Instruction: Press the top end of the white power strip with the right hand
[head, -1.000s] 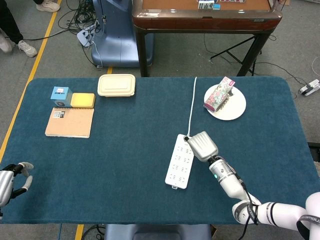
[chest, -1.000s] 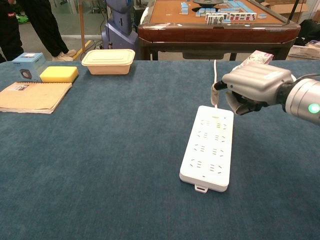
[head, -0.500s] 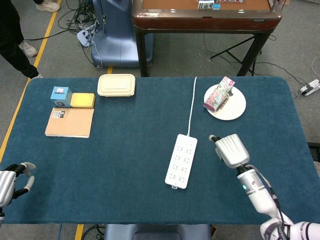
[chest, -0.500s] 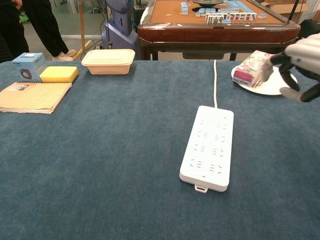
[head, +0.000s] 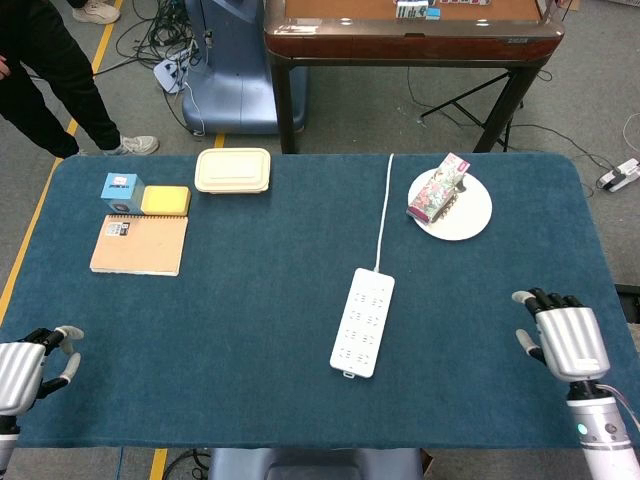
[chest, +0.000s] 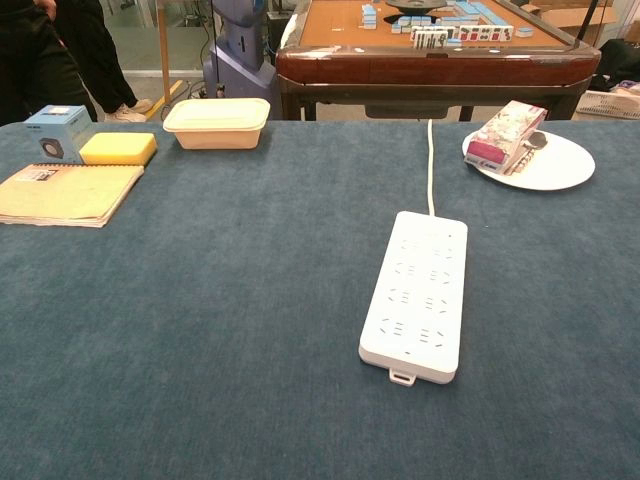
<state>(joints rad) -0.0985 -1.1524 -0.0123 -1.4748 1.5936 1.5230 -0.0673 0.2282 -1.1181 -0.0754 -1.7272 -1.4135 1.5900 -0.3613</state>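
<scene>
The white power strip (head: 364, 320) lies flat on the blue table, its cord running away toward the far edge; the chest view shows the power strip (chest: 419, 292) with nothing on it. My right hand (head: 564, 341) hovers near the table's front right corner, well to the right of the strip, fingers apart and empty. At the front left corner, my left hand (head: 30, 357) hovers with nothing in it, fingers loosely spread. Neither hand appears in the chest view.
A white plate (head: 474, 214) with a patterned packet (head: 437, 188) sits at the back right. At the back left are a cream lunch box (head: 233, 170), yellow sponge (head: 165, 200), blue box (head: 121, 188) and brown notebook (head: 139, 244). A person stands beyond the far left corner.
My right hand has left the strip's top end and pulled back right and toward the front corner. It has gone out of the chest view. The strip has not moved.
</scene>
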